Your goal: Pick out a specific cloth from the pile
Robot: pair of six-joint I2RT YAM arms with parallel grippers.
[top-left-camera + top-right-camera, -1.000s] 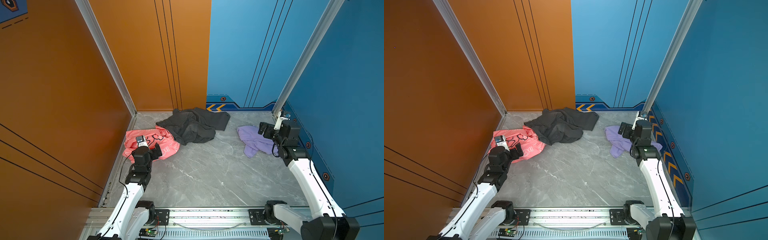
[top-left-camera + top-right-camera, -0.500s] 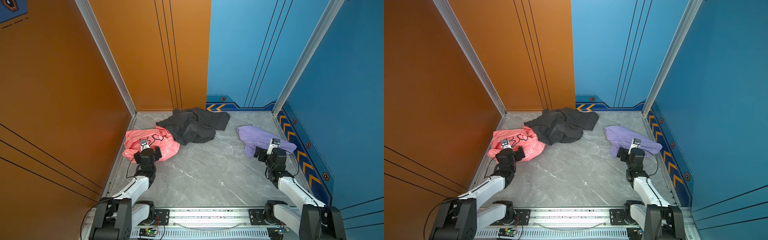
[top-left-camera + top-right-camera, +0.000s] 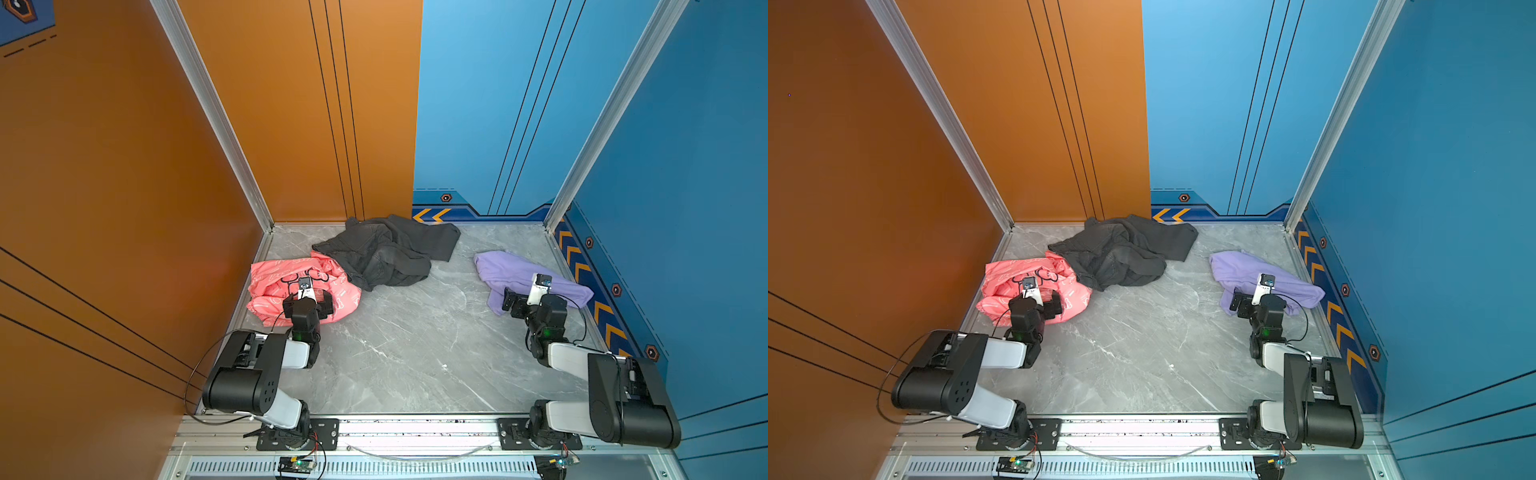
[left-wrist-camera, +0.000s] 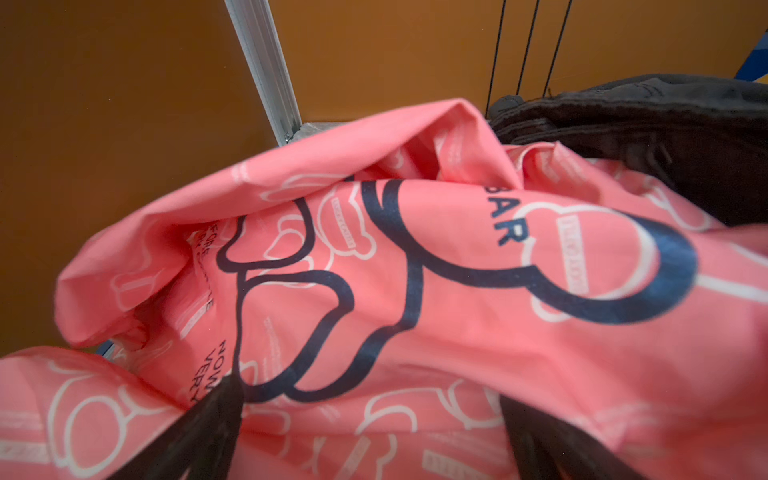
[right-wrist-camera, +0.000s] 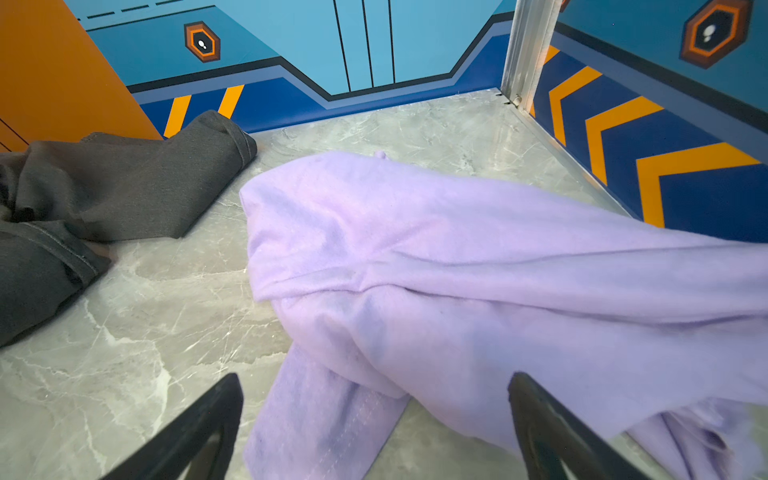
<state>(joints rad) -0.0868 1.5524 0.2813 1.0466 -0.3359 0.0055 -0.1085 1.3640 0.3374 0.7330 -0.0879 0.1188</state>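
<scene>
We are finding the lavender cloth (image 3: 515,270) lying alone on the grey desk (image 3: 415,357) at the right of the frame in both top views, well apart from the pile (image 3: 1075,270). There the dark grey garment (image 3: 386,253) is touching the coral-pink printed cloth (image 3: 270,291), so we are judging the lavender cloth already picked out. The right hand (image 5: 376,380) is gaping empty at its near edge and the left hand (image 4: 370,395) is gaping empty over the coral-pink cloth, probably because no grip is needed now.

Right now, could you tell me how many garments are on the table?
3: the coral-pink printed cloth at the left, the dark grey garment at the back, touching it, and the lavender cloth apart at the right. More could hide underneath.
</scene>
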